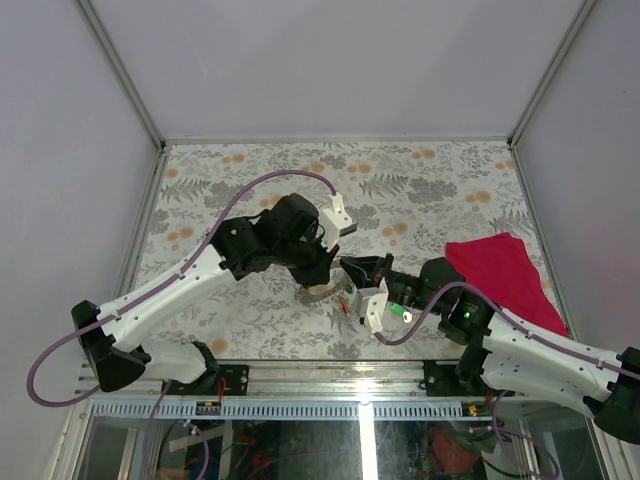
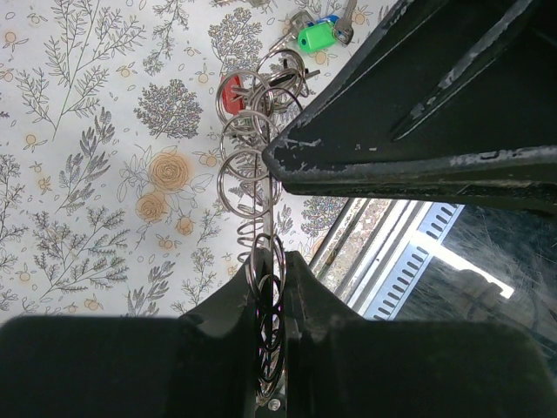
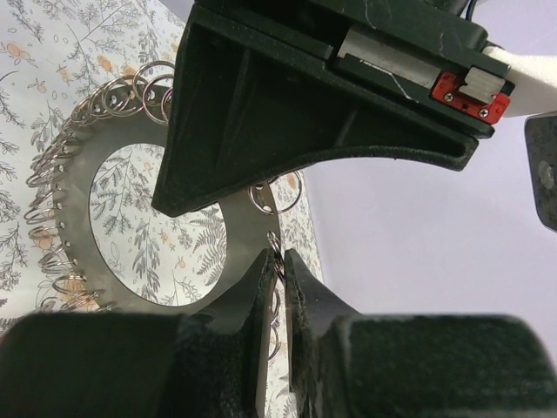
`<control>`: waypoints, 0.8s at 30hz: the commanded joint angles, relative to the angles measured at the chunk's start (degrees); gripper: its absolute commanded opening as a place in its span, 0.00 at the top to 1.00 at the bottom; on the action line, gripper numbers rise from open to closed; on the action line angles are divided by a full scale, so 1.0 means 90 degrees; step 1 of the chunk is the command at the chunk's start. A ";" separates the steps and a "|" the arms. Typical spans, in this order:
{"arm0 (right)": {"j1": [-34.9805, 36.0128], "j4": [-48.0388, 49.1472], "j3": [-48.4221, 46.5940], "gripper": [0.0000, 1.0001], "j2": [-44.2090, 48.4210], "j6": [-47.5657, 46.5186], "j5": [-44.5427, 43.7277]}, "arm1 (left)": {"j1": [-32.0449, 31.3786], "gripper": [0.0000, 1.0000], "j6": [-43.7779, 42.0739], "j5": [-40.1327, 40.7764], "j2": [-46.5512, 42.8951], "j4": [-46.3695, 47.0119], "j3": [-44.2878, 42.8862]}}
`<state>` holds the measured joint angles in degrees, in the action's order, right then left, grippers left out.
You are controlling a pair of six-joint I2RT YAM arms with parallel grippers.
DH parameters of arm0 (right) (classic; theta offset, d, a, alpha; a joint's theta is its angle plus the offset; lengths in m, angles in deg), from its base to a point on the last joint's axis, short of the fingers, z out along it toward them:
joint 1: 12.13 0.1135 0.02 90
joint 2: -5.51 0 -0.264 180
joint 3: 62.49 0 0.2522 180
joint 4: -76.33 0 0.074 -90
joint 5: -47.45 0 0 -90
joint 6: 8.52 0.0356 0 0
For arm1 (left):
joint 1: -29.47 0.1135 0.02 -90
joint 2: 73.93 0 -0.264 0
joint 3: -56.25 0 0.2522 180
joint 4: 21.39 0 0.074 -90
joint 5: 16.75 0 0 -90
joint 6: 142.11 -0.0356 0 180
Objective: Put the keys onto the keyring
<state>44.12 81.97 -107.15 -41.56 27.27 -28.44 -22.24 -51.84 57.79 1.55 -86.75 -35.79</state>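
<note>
Mid-threading: gripping the keyring [image 2: 248, 178] tight in the left end effector [image 2: 270, 292], pinching its rim with the right end effector [image 3: 277, 261] (keys [image 2: 315, 37] loose on the table below). Next, probably: prise one loop apart, feed a key.

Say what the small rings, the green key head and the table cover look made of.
Small rings: thin silvery wire with bright glints, likely steel. Green key head: glossy and evenly coloured, probably plastic. Table cover: matte floral print, perhaps vinyl or cloth; the look leaves it open.
</note>
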 commanded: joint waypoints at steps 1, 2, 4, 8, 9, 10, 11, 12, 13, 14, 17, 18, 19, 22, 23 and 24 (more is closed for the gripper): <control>0.0059 0.0134 -0.0395 0.85 -0.0058 0.0165 -0.0004 | -0.0027 1.00 -0.0035 -0.0138 -0.0096 0.0284 -0.0007; 0.0061 0.0101 -0.0418 0.85 -0.0070 0.0178 0.0016 | -0.0028 1.00 -0.0047 -0.0140 -0.0096 0.0283 -0.0011; 0.0064 0.0029 -0.0470 0.85 -0.0101 0.0212 0.0045 | -0.0030 1.00 -0.0067 -0.0155 -0.0093 0.0255 -0.0012; 0.0064 -0.0102 -0.0536 0.88 -0.0150 0.0249 0.0034 | -0.0035 1.00 -0.0077 -0.0148 -0.0090 0.0227 -0.0010; 0.0067 -0.0147 -0.0562 0.90 -0.0151 0.0280 0.0033 | -0.0033 1.00 -0.0081 -0.0119 -0.0096 0.0220 -0.0004; 0.0067 -0.0208 -0.0596 0.92 -0.0146 0.0321 0.0034 | -0.0036 1.00 -0.0087 -0.0102 -0.0108 0.0216 0.0011; 0.0066 -0.0270 -0.0646 0.95 -0.0139 0.0362 0.0034 | -0.0029 1.00 -0.0089 -0.0066 -0.0118 0.0215 0.0017; 0.0060 -0.0336 -0.0673 0.96 -0.0118 0.0416 0.0034 | -0.0029 1.00 -0.0089 -0.0034 -0.0130 0.0213 0.0018; 0.0059 -0.0390 -0.0722 0.97 -0.0097 0.0477 0.0034 | -0.0030 1.00 -0.0108 -0.0010 -0.0133 0.0215 0.0027; 0.0062 -0.0461 -0.0747 0.99 -0.0064 0.0541 0.0034 | -0.0033 1.00 -0.0118 0.0011 -0.0148 0.0215 0.0043; 0.0060 -0.0682 -0.0842 1.00 0.0015 0.0785 0.0039 | -0.0029 0.97 -0.0140 -0.0031 -0.0238 0.0264 0.0083; 0.0060 -0.0753 -0.0881 1.00 0.0044 0.0873 0.0048 | -0.0027 0.96 -0.0150 -0.0054 -0.0269 0.0302 0.0114; 0.0061 -0.0845 -0.0926 1.00 0.0080 0.1000 0.0069 | -0.0032 0.95 -0.0149 -0.0076 -0.0315 0.0339 0.0143; 0.0060 -0.1080 -0.1050 1.00 0.0159 0.1222 0.0140 | -0.0030 0.90 -0.0182 -0.0147 -0.0428 0.0435 0.0205; 0.0065 -0.1158 -0.1097 1.00 0.0186 0.1270 0.0172 | -0.0033 0.87 -0.0185 -0.0167 -0.0456 0.0460 0.0230; 0.0068 -0.1226 -0.1137 1.00 0.0212 0.1322 0.0209 | -0.0034 0.84 -0.0199 -0.0191 -0.0482 0.0489 0.0247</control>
<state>44.14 72.05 -112.98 -41.98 34.76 -27.90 -22.26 -52.43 57.79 -0.11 -86.81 -34.07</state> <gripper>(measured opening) 0.009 0.125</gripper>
